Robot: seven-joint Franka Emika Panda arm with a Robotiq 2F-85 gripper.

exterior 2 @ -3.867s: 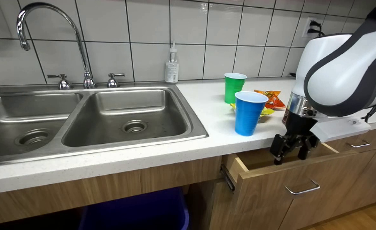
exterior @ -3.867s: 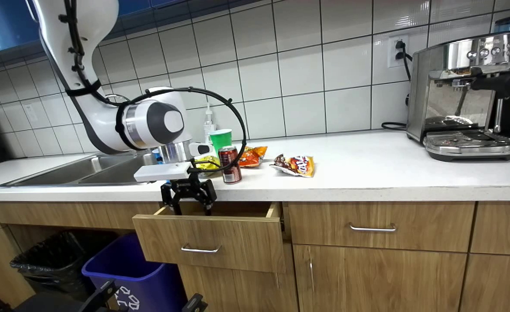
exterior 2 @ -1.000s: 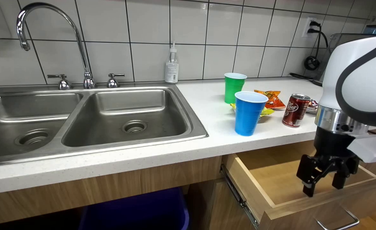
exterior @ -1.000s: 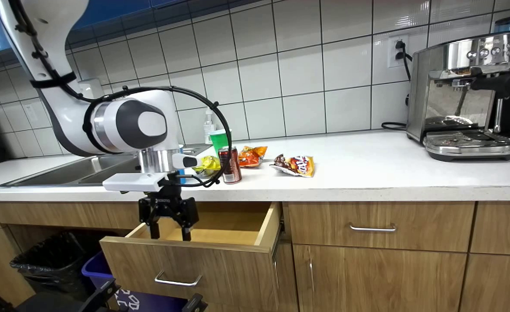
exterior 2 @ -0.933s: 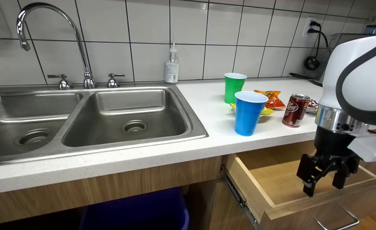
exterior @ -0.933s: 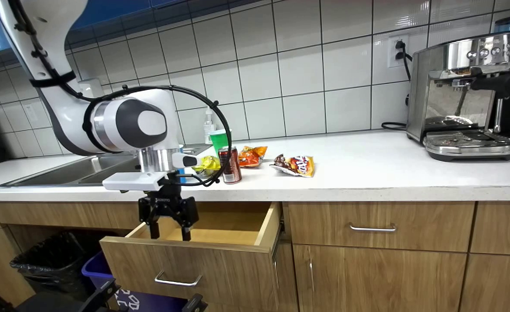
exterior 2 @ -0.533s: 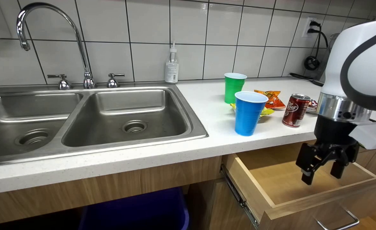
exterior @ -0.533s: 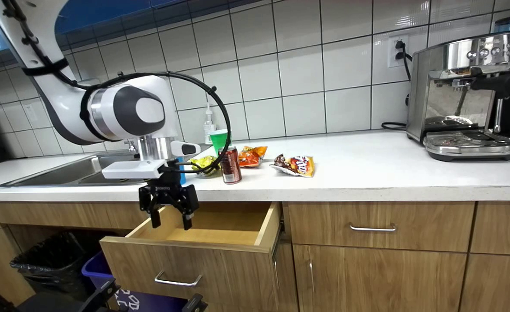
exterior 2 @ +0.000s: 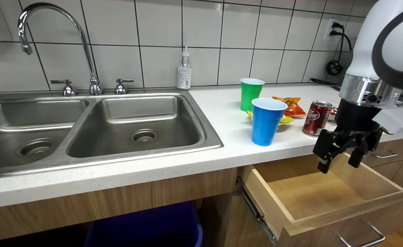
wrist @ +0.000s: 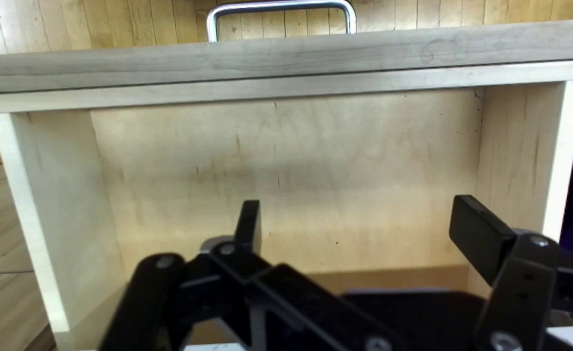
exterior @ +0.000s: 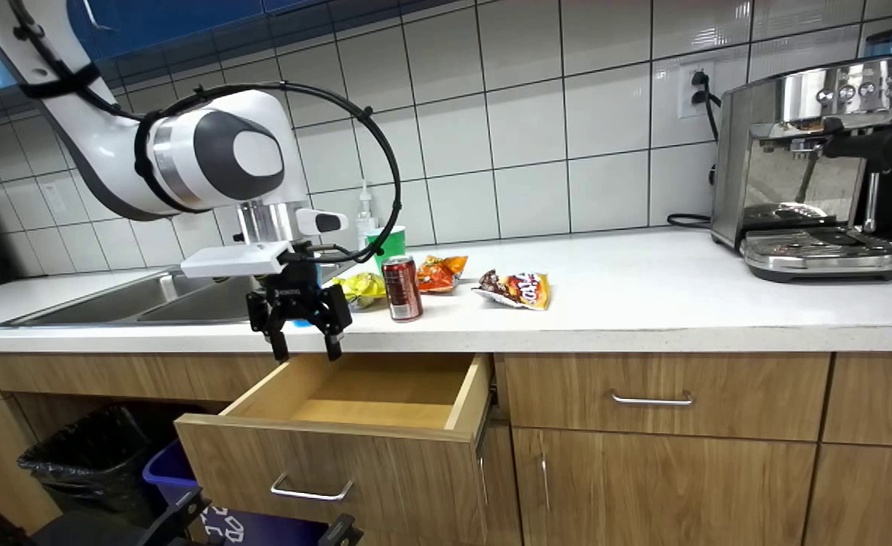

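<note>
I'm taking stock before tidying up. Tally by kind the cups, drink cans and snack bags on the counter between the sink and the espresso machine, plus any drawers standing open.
Cups: 2 (green cup, blue cup)
Drink cans: 1 (Dr Pepper can)
Snack bags: 3 (yellow bag, orange bag, brown-and-orange bag)
Open drawers: 1 (wooden drawer)
Total: 7

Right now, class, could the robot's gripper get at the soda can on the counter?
Probably yes: the gripper is open above the drawer, and the soda can stands on the counter with no object seen between them, though the gripper may need to rise past the counter's edge.
</note>
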